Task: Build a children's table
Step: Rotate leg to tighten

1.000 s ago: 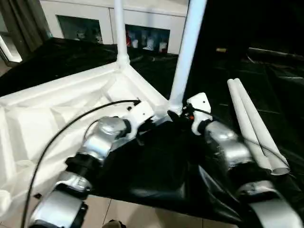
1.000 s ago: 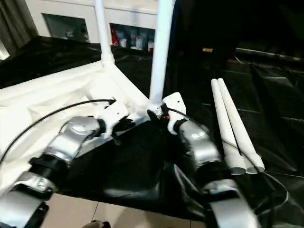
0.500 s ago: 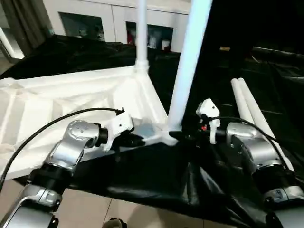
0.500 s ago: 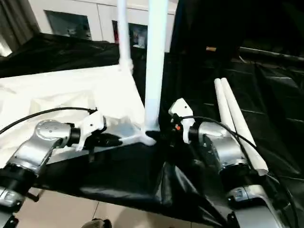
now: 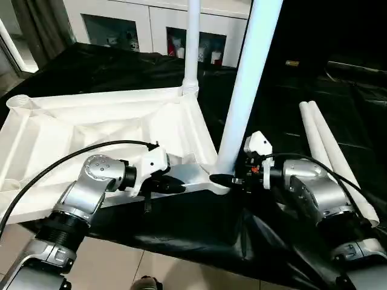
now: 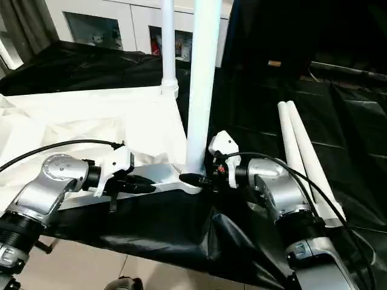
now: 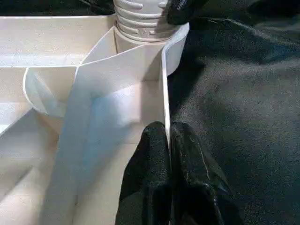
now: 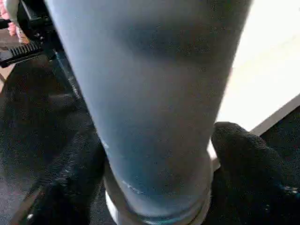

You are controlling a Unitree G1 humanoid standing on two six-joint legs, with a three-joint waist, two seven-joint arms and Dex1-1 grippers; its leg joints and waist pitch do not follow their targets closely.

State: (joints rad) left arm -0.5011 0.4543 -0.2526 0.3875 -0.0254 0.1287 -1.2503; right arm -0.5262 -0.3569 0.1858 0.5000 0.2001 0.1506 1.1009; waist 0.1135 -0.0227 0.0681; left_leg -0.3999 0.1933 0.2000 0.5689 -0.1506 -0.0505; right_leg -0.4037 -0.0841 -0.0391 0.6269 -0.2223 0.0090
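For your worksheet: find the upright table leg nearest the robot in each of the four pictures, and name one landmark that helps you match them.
Left eye view: near leg, right of centre, rising out of the top edge.
Right eye view: centre, rising likewise.
Left wrist view: its ribbed base in the corner socket.
Right wrist view: broad tube between the right gripper's fingers.
Shared landmark: the tabletop's corner socket.

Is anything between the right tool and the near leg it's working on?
Nothing visible. The right tool straddles the base of the near leg, one finger on each side where it enters the tabletop's corner socket.
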